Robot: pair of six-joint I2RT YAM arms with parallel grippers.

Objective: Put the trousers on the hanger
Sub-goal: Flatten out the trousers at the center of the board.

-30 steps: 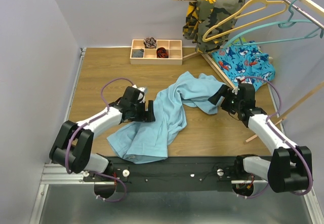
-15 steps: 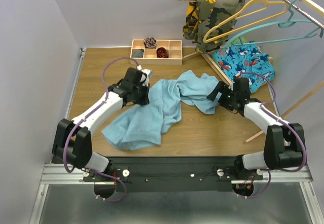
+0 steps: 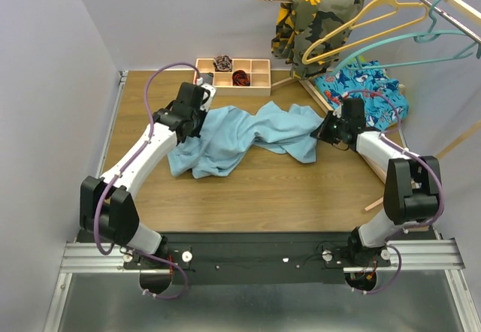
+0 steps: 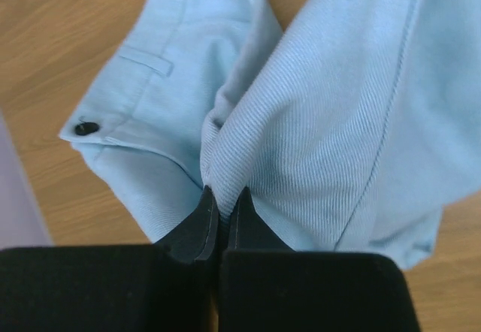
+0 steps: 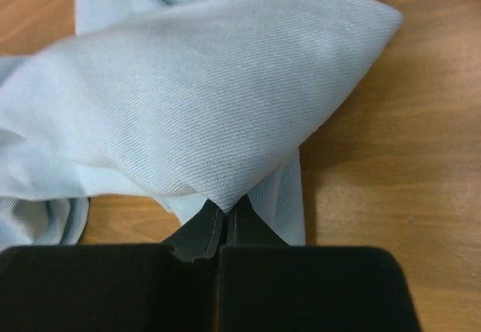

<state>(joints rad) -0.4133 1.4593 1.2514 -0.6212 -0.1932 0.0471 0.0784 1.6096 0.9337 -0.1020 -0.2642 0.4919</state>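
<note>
Left gripper and right gripper, each clamped on one end of trousers: grasp stage; next move likely needs the trousers spread on the table and let go.

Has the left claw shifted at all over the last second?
Yes. The left claw has travelled toward the wooden sorting box at the back, pulling the blue trousers with it.
</note>
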